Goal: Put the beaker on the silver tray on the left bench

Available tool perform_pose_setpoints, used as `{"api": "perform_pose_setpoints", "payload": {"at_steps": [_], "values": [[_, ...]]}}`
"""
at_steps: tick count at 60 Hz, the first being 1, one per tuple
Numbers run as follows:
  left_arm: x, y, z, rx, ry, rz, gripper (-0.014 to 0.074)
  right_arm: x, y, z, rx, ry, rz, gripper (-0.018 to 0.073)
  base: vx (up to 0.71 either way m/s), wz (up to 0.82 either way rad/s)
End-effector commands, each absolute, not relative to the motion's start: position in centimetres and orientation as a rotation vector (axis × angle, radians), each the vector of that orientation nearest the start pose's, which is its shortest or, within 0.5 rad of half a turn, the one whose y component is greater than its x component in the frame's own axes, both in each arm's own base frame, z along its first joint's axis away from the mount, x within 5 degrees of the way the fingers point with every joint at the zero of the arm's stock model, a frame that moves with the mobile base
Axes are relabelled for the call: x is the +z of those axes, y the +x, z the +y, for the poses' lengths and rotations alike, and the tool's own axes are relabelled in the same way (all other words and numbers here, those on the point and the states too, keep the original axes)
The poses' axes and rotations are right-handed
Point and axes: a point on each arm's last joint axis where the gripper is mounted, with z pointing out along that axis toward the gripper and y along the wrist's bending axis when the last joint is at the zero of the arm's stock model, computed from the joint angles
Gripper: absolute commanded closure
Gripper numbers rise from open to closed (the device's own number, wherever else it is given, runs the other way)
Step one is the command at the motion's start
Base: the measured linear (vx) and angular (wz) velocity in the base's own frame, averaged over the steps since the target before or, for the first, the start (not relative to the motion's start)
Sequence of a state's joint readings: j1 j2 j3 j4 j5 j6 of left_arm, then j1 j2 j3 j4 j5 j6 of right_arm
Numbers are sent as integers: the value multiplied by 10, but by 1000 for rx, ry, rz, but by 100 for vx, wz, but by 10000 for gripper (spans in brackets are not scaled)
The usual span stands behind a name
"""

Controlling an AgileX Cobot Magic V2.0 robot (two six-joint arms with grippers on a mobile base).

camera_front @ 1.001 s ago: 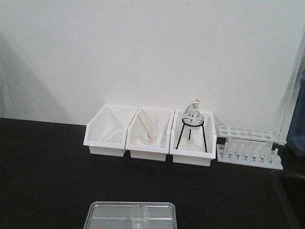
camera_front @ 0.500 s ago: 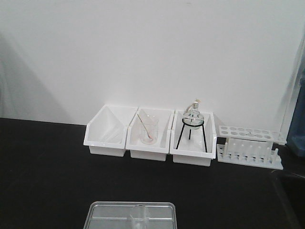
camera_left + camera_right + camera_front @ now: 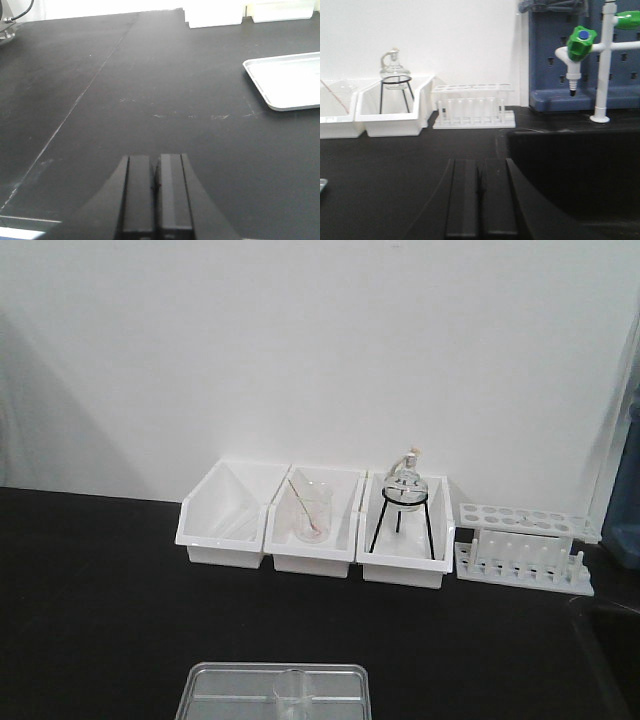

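The silver tray [image 3: 215,690] lies on the black left bench [image 3: 100,590] at the bottom centre of the front view, cut off by the frame edge. A small clear glass shape that looks like the beaker [image 3: 292,692] stands inside it, right of its middle. In the left wrist view a corner of the tray [image 3: 285,82] shows at the right, with no beaker on that part. My left gripper [image 3: 156,172] hovers low over bare bench, shut and holding nothing. My right gripper [image 3: 480,175] is also shut and holding nothing, just left of a sink.
Three white bins line the wall: one empty [image 3: 225,515], one holding a beaker with a rod and pinkish tint [image 3: 311,512], one holding a round flask on a tripod [image 3: 405,490]. A test-tube rack [image 3: 522,548] stands beside them. A dark sink [image 3: 570,165] and green-capped tap [image 3: 580,45] are at right.
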State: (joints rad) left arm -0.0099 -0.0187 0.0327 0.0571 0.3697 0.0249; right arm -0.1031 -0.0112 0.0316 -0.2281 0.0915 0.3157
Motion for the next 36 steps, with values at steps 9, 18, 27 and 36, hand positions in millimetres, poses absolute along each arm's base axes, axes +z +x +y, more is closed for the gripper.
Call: {"api": "perform_pose_setpoints", "payload": {"at_steps": [9,18,27,36], "values": [[170,54,1,57,70,1802,595,200,56,-4,12,110,1510,575,0,0],[170,54,1,57,70,1802,595,200,56,-4,12,110,1510,573,0,0],[170,54,1,57,70,1802,595,200,56,-4,28,125,1509,573,0,0],[170,54,1,57,70,1802,595,200,56,-4,113,202,1503,573,0,0]]}}
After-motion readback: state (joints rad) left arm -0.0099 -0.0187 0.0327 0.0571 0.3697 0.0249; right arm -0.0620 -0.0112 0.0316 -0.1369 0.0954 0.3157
